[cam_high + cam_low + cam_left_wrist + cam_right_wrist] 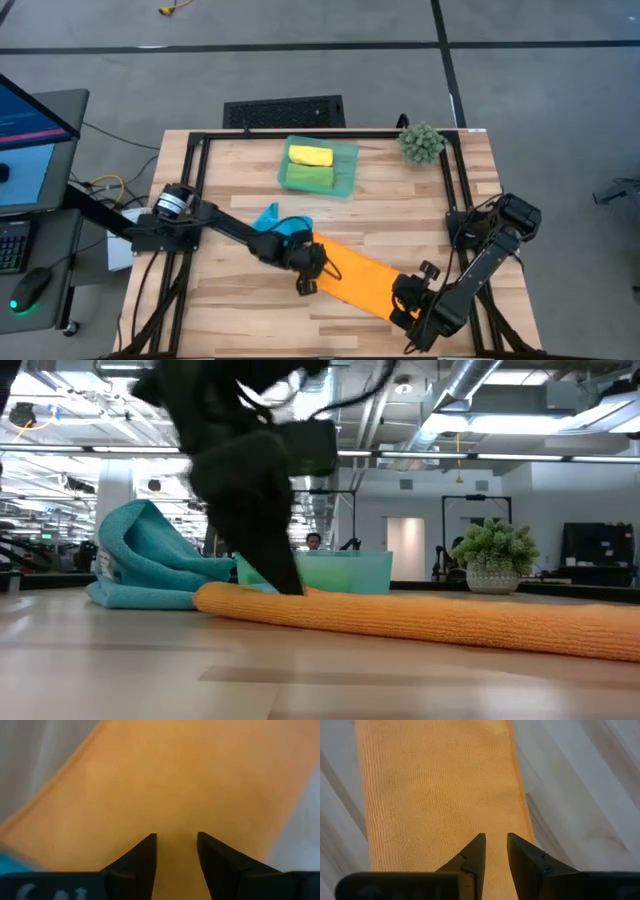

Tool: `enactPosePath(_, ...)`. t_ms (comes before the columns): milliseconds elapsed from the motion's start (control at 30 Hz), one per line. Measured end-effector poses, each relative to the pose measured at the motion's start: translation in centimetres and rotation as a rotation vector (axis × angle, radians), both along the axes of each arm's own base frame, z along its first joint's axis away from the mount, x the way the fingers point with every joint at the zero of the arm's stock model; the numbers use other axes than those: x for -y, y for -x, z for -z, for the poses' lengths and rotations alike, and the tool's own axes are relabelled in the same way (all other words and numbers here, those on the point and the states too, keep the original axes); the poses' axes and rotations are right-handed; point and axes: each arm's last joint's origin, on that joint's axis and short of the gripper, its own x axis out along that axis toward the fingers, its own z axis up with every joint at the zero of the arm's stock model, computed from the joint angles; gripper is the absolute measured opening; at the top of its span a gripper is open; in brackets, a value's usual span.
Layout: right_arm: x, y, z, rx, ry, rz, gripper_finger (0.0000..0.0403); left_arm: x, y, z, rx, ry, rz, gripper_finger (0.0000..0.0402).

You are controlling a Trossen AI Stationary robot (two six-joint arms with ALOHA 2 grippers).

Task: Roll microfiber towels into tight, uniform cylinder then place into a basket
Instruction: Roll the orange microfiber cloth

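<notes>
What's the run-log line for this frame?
orange towel: flat strip | left end effector: one end | right end effector: other end | basket: yellow, green rolls

left arm reaching low across the middle | left gripper fingers parted, tips pointing down | right arm folded at near right | right gripper narrowly parted

High view: straight down over the whole counter, both arms in frame, floor around the edges. Low view: at counter-top height, level across toward the room behind, very near the orange towel, with the teal basket beyond it. Left wrist view: pressed close above the orange cloth, which fills the picture past that arm's own fingers. Right wrist view: a little farther off, same towel plus bare wood. All four views share the orange towel.
</notes>
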Motion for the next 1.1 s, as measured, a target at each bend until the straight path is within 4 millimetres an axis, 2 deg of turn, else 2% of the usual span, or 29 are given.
enactPosePath(133, 0.0, 0.0, 0.0, 0.004, -0.005, 0.001, 0.0102, -1.6, -1.0, 0.9, 0.002, 0.014, -0.017, 0.0132)
enactPosePath(267, -0.1, -0.1, 0.0, 0.008, -0.012, -0.003, 0.0102, -2.9, -1.5, 1.0, 0.02, 0.006, -0.017, 0.0132)
enactPosePath(533, -0.2, -0.2, 0.0, 0.013, -0.017, -0.004, 0.0102, -6.7, -2.2, 1.0, 0.02, -0.169, 0.029, 0.0132)
enactPosePath(733, -0.2, -0.2, 0.0, 0.015, -0.019, -0.004, 0.0102, -9.5, -2.8, 0.9, 0.061, -0.218, 0.01, 0.0132)
enactPosePath(867, -0.2, -0.2, 0.0, 0.015, -0.019, -0.005, 0.0102, -9.8, -3.3, 0.6, 0.108, -0.224, 0.054, 0.0132)
enactPosePath(1100, -0.2, -0.2, 0.0, 0.015, -0.017, -0.008, 0.0102, -8.6, -3.5, 0.4, 0.142, -0.22, 0.169, 0.0132)
